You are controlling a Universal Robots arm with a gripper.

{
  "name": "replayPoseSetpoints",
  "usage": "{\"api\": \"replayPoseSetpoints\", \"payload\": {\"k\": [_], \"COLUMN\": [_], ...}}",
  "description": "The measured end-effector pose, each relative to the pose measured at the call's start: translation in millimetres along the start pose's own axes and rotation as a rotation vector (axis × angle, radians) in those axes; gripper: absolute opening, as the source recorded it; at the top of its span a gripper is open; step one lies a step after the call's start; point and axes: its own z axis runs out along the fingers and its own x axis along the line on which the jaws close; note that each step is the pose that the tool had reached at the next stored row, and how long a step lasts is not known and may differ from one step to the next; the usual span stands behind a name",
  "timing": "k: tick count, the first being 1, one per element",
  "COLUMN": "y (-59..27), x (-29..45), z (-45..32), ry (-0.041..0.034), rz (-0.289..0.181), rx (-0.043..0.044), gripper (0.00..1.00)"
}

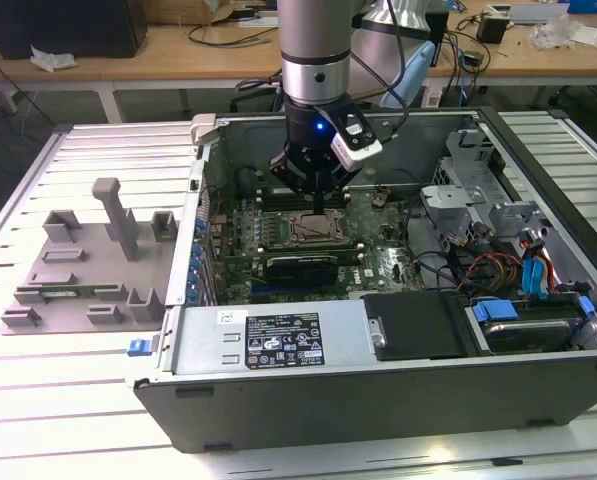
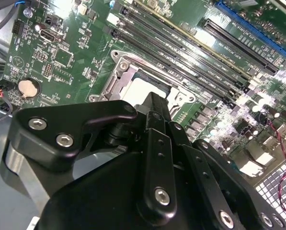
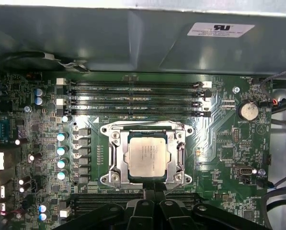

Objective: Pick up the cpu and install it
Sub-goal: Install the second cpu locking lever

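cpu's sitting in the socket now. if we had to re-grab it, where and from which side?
From straight above, fingers on two opposite edges of the cpu. It lies flat inside the socket frame, so only the shiny top and thin rim are exposed; a side approach is blocked. The gripper hangs above it.

Silver square cpu (image 3: pixel 149 155), lying flat, seated in the metal-framed motherboard socket (image 3: pixel 115 158)

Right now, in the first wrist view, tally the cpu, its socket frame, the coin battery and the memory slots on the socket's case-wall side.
cpu: 1
socket frame: 1
coin battery: 1
memory slots: 4
Total: 7
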Motion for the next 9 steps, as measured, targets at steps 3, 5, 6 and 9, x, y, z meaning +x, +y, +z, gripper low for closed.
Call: {"api": "replayPoseSetpoints", "payload": {"k": [3, 5, 6, 9], "y": [-0.2, -0.2, -0.3, -0.3], "x": [0.0, 0.0, 0.0, 0.0], "z": [0.0, 0.0, 0.0, 0.0], "ry": [0.0000, 0.0000, 0.0000, 0.0000], "rz": [0.000, 0.000, 0.000, 0.000], "rx": [0.0000, 0.0000, 0.0000, 0.0000], "gripper": [0.11, 0.11, 0.11, 0.11]}}
